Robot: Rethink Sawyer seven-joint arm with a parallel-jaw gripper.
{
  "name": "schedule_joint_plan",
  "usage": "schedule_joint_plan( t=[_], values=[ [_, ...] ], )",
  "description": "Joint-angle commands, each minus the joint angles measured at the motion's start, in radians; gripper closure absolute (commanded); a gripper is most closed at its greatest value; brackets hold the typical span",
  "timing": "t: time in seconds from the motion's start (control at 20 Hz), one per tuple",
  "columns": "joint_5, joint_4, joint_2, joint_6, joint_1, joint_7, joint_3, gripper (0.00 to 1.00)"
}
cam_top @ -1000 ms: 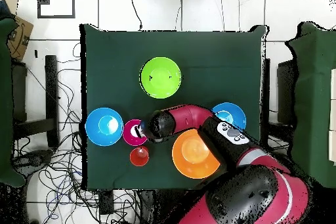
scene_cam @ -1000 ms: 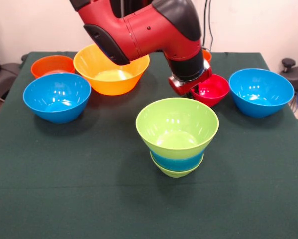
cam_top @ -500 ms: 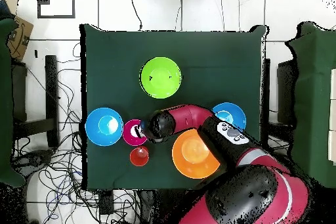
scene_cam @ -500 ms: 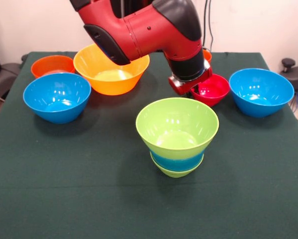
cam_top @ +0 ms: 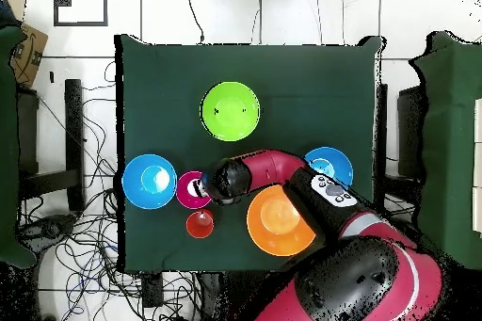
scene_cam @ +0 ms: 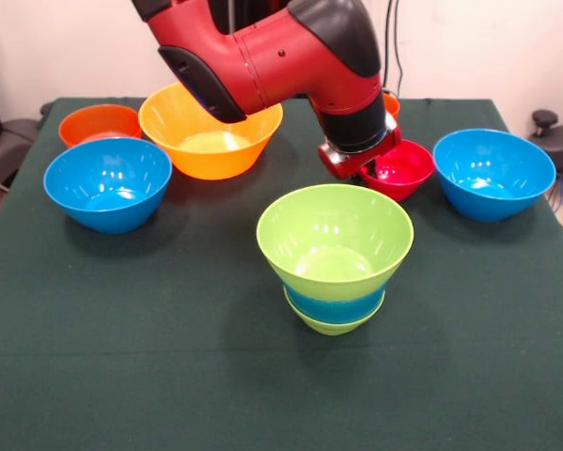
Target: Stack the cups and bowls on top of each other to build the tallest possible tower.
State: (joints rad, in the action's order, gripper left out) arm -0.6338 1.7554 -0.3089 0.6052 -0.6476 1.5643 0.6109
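tower (scene_cam: pixel 335 258) of 3 nested glossy plastic bowls so far | gripper (scene_cam: pixel 356 164) at small red-pink bowl (scene_cam: pixel 399 167), grip hidden, can't tell | roughly 5 bowls left

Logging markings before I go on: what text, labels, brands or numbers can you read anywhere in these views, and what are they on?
None readable.
Arm: no legible marking.
Bowls, including the stacked lime green bowl: plain, no print.
Cardboard box beside the table: dark marks, too small to read.
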Motion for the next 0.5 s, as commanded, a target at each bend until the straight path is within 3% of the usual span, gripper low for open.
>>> schedule_joint_plan(
  t=[0.05,0.5],
  values=[
    [-0.103,-0.069,0.062,-0.038,0.044,-0.051,-0.057,0.00],
    [-0.101,-0.069,0.060,-0.016,0.044,-0.064,-0.061,0.00]
  ],
)
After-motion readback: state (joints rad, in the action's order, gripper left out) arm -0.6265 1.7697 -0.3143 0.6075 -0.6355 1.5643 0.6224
